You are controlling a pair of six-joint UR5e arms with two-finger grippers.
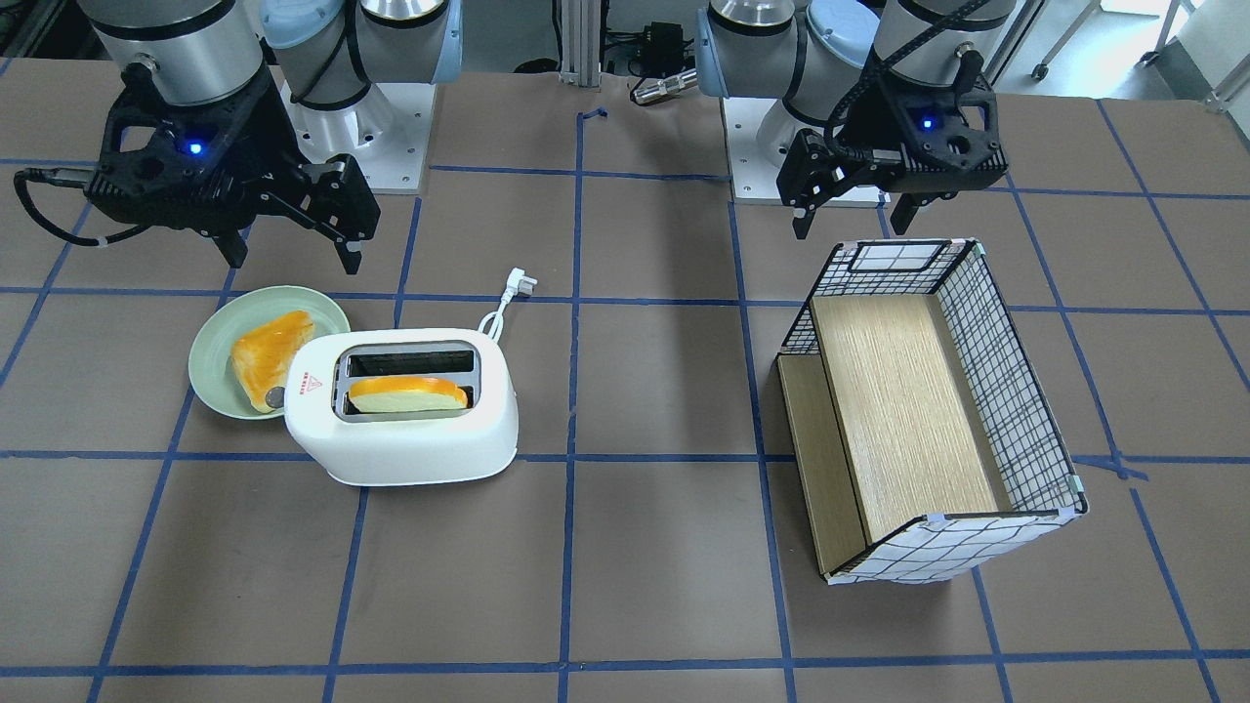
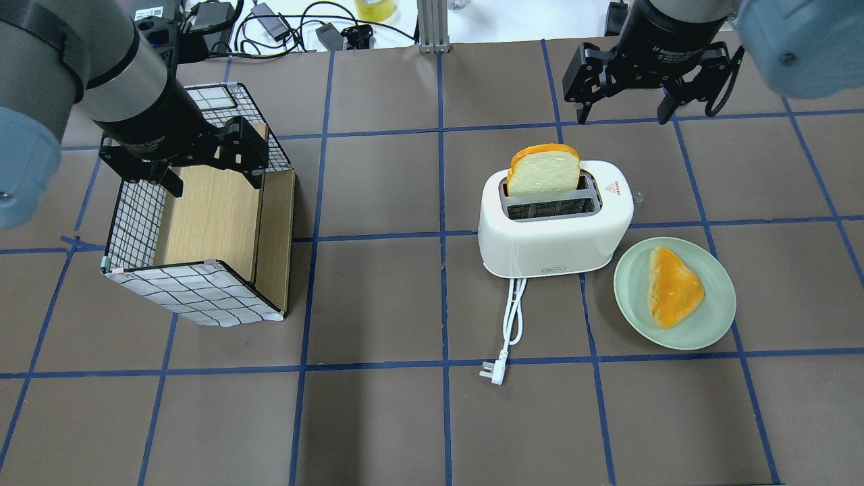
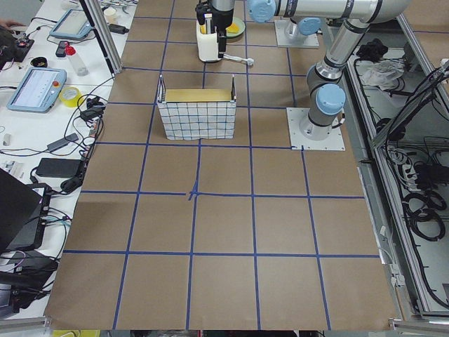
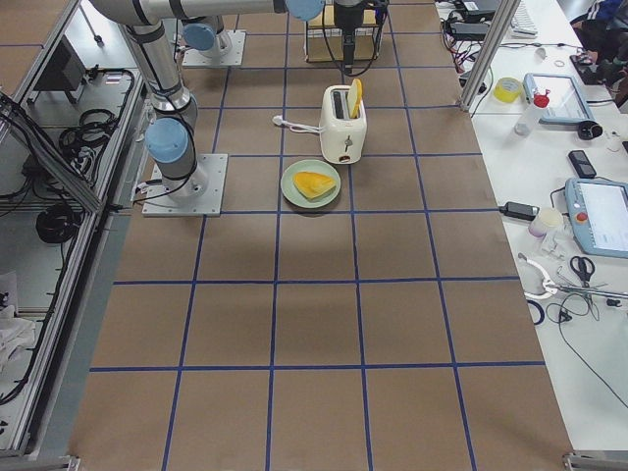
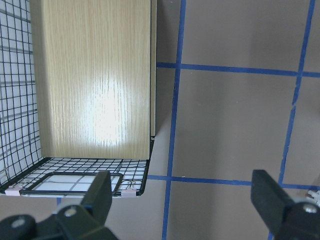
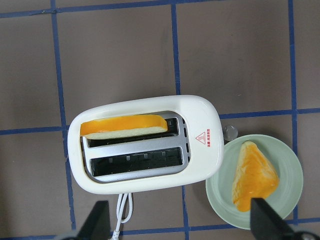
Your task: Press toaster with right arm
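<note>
The white two-slot toaster (image 1: 410,434) (image 2: 553,236) (image 6: 150,172) stands on the table with an orange-crusted bread slice (image 1: 408,392) (image 2: 544,172) upright in one slot. A small knob (image 6: 230,132) sticks out of its end beside the plate. My right gripper (image 1: 293,262) (image 2: 617,108) (image 6: 181,222) is open and empty. It hovers above the table on the robot's side of the toaster, apart from it. My left gripper (image 1: 852,229) (image 2: 214,181) (image 5: 182,195) is open and empty above the near rim of the grid-patterned box.
A green plate (image 1: 210,337) (image 2: 709,317) with a second bread piece (image 2: 673,287) sits right against the toaster's end. The toaster's cord and plug (image 1: 522,283) (image 2: 493,371) lie on the table. The grid-patterned box (image 1: 1016,391) (image 2: 202,297) with wooden panels stands on the left arm's side.
</note>
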